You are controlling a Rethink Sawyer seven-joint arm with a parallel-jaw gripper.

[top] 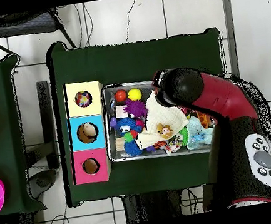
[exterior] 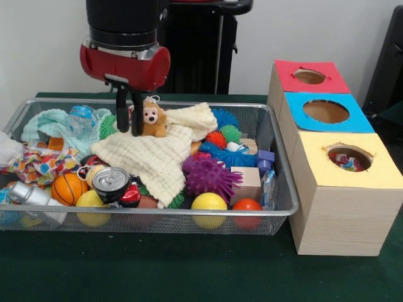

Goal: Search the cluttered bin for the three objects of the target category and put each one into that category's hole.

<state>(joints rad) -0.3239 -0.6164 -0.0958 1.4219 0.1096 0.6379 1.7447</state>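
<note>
Dark green bench (exterior: pixel 189 277) under a pale wall, carrying the bin (exterior: pixel 286 189) and a row of three boxes side by side. In the front view, bin toward the left edge, boxes just beside it toward the right edge. Yellow-topped box (exterior: pixel 343 214) nearest the front edge, blue-topped (exterior: pixel 327 112) in the middle, red-topped (exterior: pixel 310 77) farthest back. Hole (exterior: pixel 349 157) in the yellow top showing dotted cloth inside.

Red and black arm (exterior: pixel 126 63) reaching down from above over the bin's front part, left of the middle. Jaws (exterior: pixel 130 119) narrowly parted, tips low in front of a small brown plush monkey (exterior: pixel 152 119) and touching or just above the cream cloth (exterior: pixel 154 157); nothing visibly held, though the tips partly hidden by clutter.

Dotted cloth (exterior: pixel 41 165) lying at the bin's left end, bunched, half under other things. Mint-green cloth (exterior: pixel 50 126) behind it with a clear plastic bottle (exterior: pixel 82 119) on top. Along the bin's front wall: silver can (exterior: pixel 110 182), small basketball (exterior: pixel 68 187), yellow ball (exterior: pixel 209 204), red ball (exterior: pixel 247 206). Purple spiky ball (exterior: pixel 211 176) near the middle, blue spiky toy (exterior: pixel 223 154) behind it, wood block (exterior: pixel 249 182) to its right.

Overhead view: arm (top: pixel 225 100) covering much of the bin (top: pixel 116 155), yellow-topped box's hole (top: pixel 83 98) showing coloured cloth.
</note>
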